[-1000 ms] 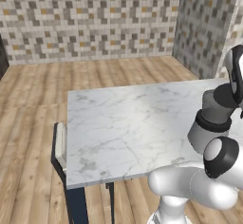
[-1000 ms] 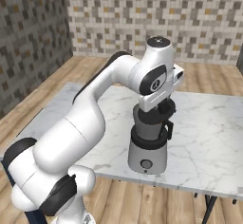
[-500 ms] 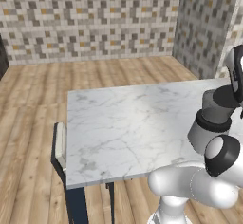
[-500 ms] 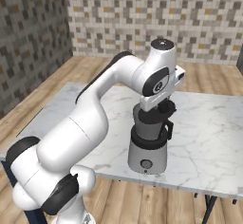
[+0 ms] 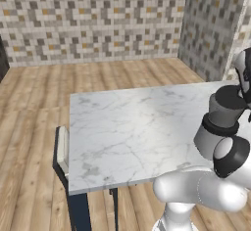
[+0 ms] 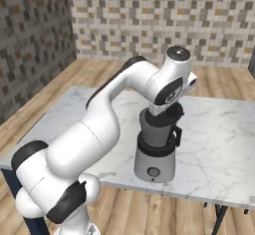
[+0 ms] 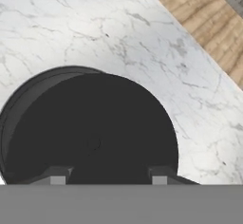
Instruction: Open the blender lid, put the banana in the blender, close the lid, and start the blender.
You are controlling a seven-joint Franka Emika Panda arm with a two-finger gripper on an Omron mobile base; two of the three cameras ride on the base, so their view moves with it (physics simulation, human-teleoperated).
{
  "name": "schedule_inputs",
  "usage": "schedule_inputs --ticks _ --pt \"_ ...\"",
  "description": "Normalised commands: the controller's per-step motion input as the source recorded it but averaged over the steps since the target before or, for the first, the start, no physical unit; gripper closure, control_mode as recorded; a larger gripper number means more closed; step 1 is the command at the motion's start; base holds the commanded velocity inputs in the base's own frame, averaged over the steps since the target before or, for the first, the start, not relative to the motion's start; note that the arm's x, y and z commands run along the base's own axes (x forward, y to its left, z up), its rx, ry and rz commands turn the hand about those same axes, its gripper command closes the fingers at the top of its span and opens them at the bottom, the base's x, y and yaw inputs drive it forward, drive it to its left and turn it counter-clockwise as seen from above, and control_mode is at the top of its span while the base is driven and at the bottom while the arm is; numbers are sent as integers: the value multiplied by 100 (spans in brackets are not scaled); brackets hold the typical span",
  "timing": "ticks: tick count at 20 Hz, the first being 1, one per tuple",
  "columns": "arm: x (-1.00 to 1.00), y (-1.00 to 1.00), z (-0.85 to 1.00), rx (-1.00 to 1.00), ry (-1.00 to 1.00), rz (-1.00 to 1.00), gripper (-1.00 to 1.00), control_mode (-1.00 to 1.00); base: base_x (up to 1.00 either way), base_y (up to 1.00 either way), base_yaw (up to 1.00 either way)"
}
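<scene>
the marble table (image 5: 127,127) is lying bare on the left; rightward the blender (image 6: 155,147) is standing with the blender lid (image 7: 95,137) shifted and tilted over its rim. the gripper (image 7: 108,173) is holding the lid by its knob, finger spacing unclear. no banana spotted; every step remains.

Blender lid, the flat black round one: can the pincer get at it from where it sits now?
Yes. The pincer already holds the flat black round lid over the grey jar.
</scene>
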Motion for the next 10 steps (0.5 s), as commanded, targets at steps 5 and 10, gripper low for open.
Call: schedule_inputs --ticks 5,10 --pt "0 0 -20 7 -12 0 100 -100 0 0 0" --pt "0 7 0 1 -1 0 100 -100 0 0 0"
